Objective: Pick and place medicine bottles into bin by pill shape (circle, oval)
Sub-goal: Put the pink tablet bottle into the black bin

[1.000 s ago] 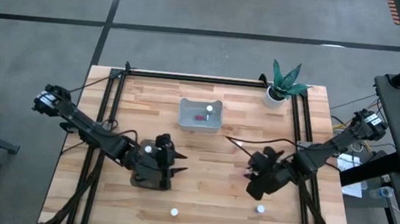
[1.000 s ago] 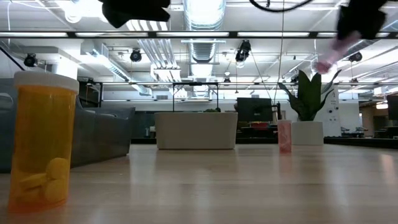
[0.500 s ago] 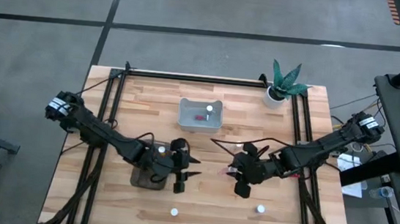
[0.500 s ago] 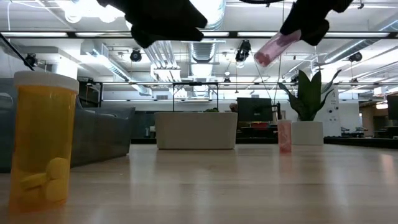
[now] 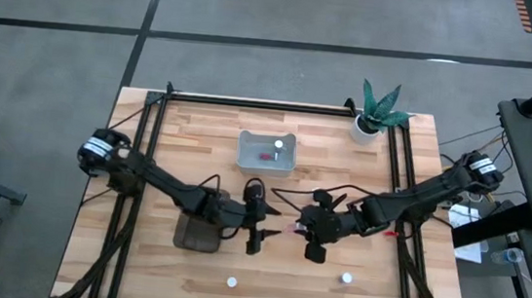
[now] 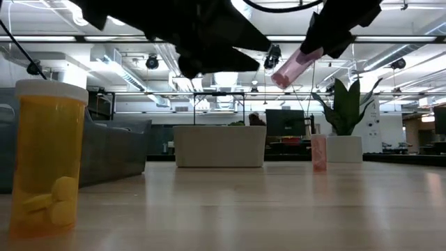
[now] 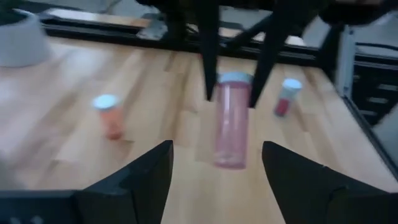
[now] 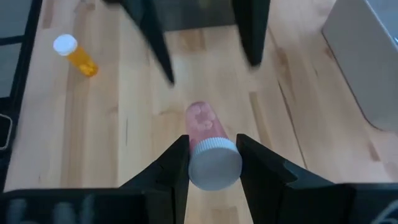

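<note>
A pink medicine bottle [image 8: 202,118] with a white cap hangs over the table's middle, with my right gripper [image 5: 305,229] shut on it. My left gripper [image 5: 263,229] stands open just left of it. Its fingers face the bottle's bottom end and do not touch it. An amber bottle [image 6: 49,160] stands at the near edge. One more white-capped bottle stands near the front. A small pink bottle [image 6: 318,152] stands upright farther back. The clear bin [image 5: 266,154] sits at the back middle, the dark bin [image 5: 197,232] under my left arm. My right gripper pinches the pink bottle between its two fingers at the cap end [image 8: 214,163], one finger on each side. The fingers come slanting down from the table's right. The body sticks out ahead of them toward my left gripper. The bottle is lifted clear and tilted, bottom end lower [image 6: 282,78].
A white plant pot [image 5: 364,127] stands at the far right corner. Black frame rails [image 5: 150,128] run along the table's left, right and far sides. Cables trail from both arms over the middle.
My left gripper has gone from above the dark bin toward the table's middle, sunk a little and opened wider. My right gripper has carried the pink bottle toward the table's left and rolled, so the bottle now points at the left gripper.
</note>
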Tool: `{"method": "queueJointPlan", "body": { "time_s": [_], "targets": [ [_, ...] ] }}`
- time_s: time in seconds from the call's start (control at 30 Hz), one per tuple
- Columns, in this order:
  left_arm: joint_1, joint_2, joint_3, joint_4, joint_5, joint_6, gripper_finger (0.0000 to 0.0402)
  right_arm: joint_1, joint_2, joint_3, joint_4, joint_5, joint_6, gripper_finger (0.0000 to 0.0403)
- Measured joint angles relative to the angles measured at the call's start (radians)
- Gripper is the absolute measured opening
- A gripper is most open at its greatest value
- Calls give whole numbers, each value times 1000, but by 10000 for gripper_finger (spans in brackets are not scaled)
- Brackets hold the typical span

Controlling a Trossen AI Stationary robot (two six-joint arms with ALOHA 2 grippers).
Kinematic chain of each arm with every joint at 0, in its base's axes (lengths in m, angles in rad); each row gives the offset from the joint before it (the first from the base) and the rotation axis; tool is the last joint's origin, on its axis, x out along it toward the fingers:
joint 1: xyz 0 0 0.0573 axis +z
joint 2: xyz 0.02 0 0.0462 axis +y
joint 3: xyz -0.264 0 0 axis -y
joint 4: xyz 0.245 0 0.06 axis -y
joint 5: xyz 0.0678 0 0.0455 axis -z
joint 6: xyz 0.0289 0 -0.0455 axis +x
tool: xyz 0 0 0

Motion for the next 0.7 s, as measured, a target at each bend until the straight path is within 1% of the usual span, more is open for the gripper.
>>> {"method": "queueJointPlan", "body": {
  "time_s": [0.07,0.2,0.33,0.47,0.57,0.7],
  "targets": [
    [7,31,5,40,44,2,231,-3,0,2,5,0,-15,109],
    [15,78,8,122,93,0,231,-9,5,17,7,0,-44,109],
    [21,116,15,164,93,-7,231,-13,6,33,10,0,-71,109],
    [24,131,28,168,94,-6,228,-18,6,38,7,-3,-96,109],
    [24,133,29,164,94,-6,214,-20,6,38,3,-10,-104,109],
    [24,131,33,166,94,-6,181,-20,6,38,3,-11,-106,109]
  ]
}}
